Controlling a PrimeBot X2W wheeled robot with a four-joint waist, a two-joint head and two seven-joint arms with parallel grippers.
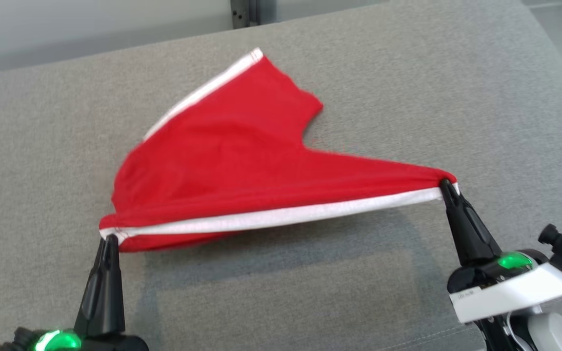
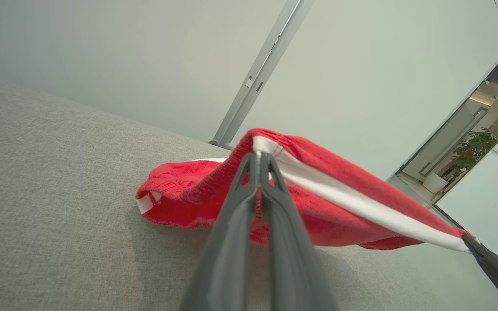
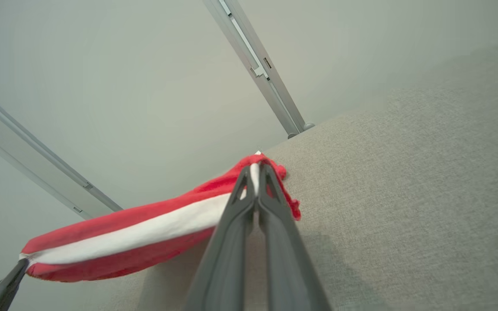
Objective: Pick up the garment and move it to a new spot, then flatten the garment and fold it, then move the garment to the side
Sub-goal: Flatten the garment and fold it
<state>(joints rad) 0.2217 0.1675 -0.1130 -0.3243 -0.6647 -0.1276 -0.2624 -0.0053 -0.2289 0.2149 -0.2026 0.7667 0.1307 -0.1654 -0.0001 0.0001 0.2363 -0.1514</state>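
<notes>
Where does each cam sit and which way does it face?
Head view: on the head, facing forward and down at the red garment over the grey surface; left gripper lower left, right gripper lower right.
Left wrist view: on the left wrist, looking along the left gripper at its garment corner.
Right wrist view: on the right wrist, looking along the right gripper at the other corner.
Shared: the white stripe between both grippers.

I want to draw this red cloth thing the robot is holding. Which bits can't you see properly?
- Underside of the red garment: head view, its own top layer covers it.
- Pinched corners: wrist views, the closed fingers of the left gripper and right gripper cover them.
- Its far white-edged end: head view, slightly blurred.
- Right arm: head view, cut off by the bottom-right edge.
</notes>
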